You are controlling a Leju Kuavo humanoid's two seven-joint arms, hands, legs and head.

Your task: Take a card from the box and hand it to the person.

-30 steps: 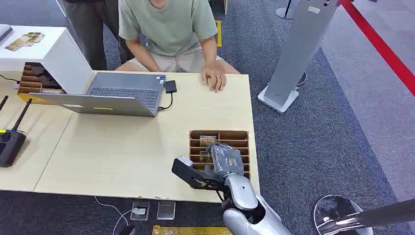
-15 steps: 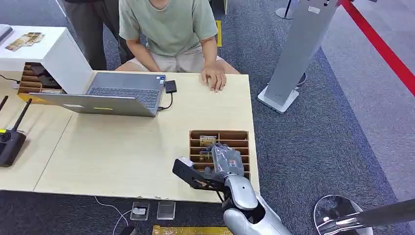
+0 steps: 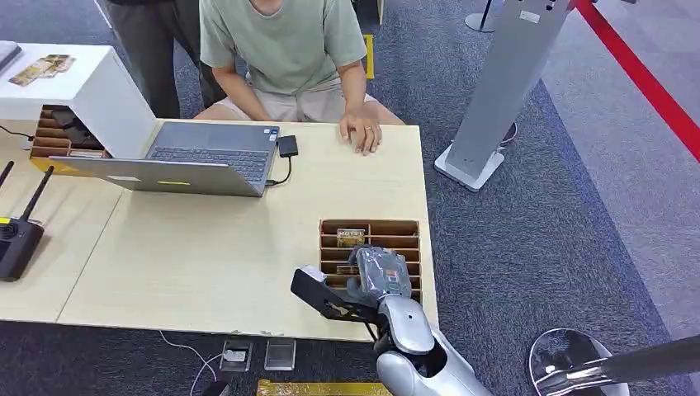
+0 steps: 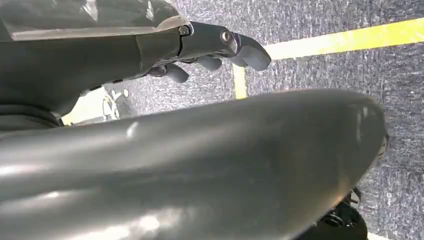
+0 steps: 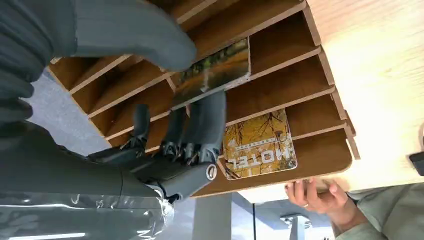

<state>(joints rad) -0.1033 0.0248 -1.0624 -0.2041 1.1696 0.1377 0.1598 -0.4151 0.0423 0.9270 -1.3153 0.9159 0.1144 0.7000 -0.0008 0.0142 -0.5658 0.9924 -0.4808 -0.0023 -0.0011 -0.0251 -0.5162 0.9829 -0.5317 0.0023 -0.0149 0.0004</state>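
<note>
Wooden and slotted, the box (image 3: 371, 254) sits low and right of centre in the head view, at the near right corner of the table (image 3: 206, 247), within easy reach of the right hand (image 3: 381, 272) that hangs over it. In the right wrist view that hand (image 5: 170, 125) has a card (image 5: 212, 72) pinched between the thick thumb above and the dark fingers (image 5: 207, 120) below, the card tilted up out of its slot near the middle of that frame, which looks like a pull-out under way. A second card marked HOTEL (image 5: 258, 145) stands in the compartment beside it, untouched. The person (image 3: 285, 49) sits at the top centre of the head view, one hand (image 3: 361, 132) resting on the table's far edge, well apart from the box, probably ready to receive. The left hand (image 4: 210, 50) hangs over grey carpet at the top of its wrist frame, fingers loosely spread and holding nothing, since this job needs one arm only.
</note>
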